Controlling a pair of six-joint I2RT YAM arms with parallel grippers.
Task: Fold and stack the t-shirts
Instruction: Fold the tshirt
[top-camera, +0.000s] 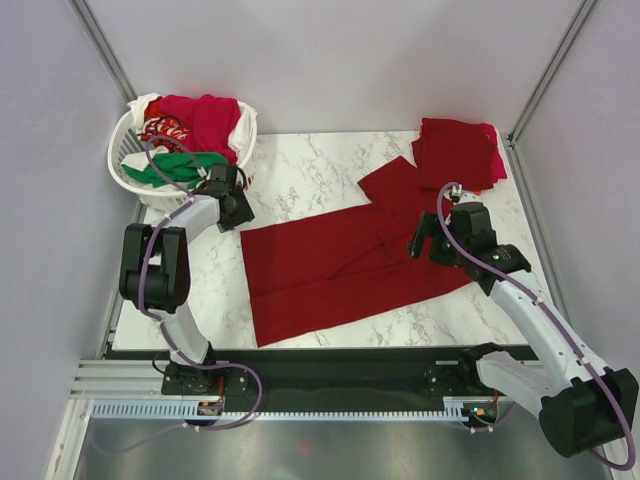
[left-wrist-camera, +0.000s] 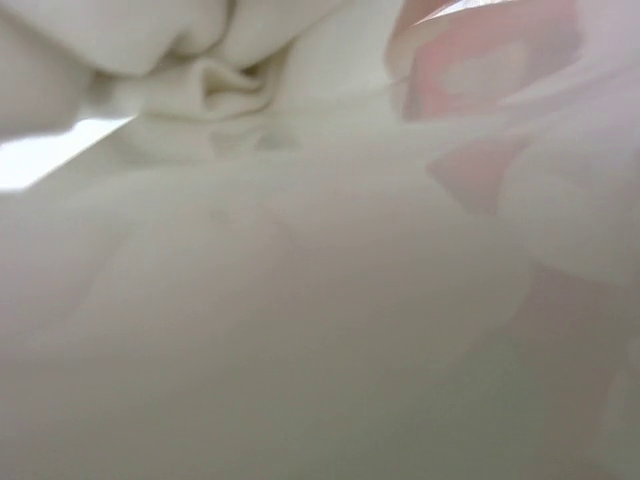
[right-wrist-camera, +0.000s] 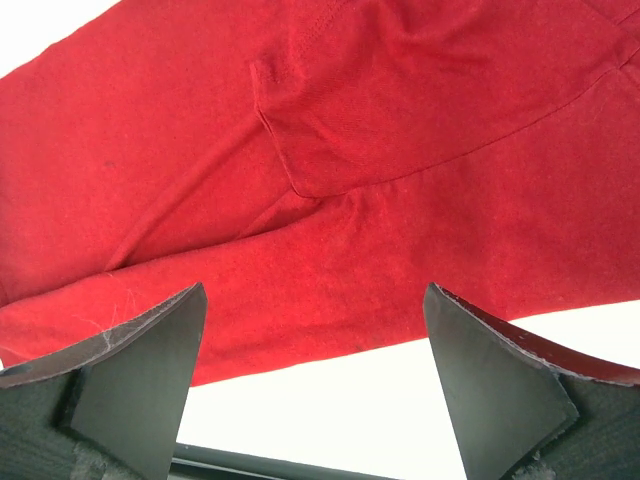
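A dark red t-shirt (top-camera: 330, 265) lies spread flat on the marble table (top-camera: 300, 165), one sleeve pointing to the back left. My right gripper (top-camera: 421, 243) hovers open and empty over its right side. In the right wrist view the gripper (right-wrist-camera: 315, 292) straddles the shirt's (right-wrist-camera: 300, 150) edge, with a sleeve seam above. A stack of folded dark red t-shirts (top-camera: 457, 150) sits at the back right. My left gripper (top-camera: 236, 207) is beside the basket. Its wrist view is mostly filled by the blurred white side of the basket and its fingers are hidden.
A white lattice laundry basket (top-camera: 122, 150) stands at the back left and holds a crimson shirt (top-camera: 205, 120), a green one (top-camera: 170, 165) and white cloth (top-camera: 245, 130). Metal frame posts rise at the back corners. The table's front edge runs just before the arm bases.
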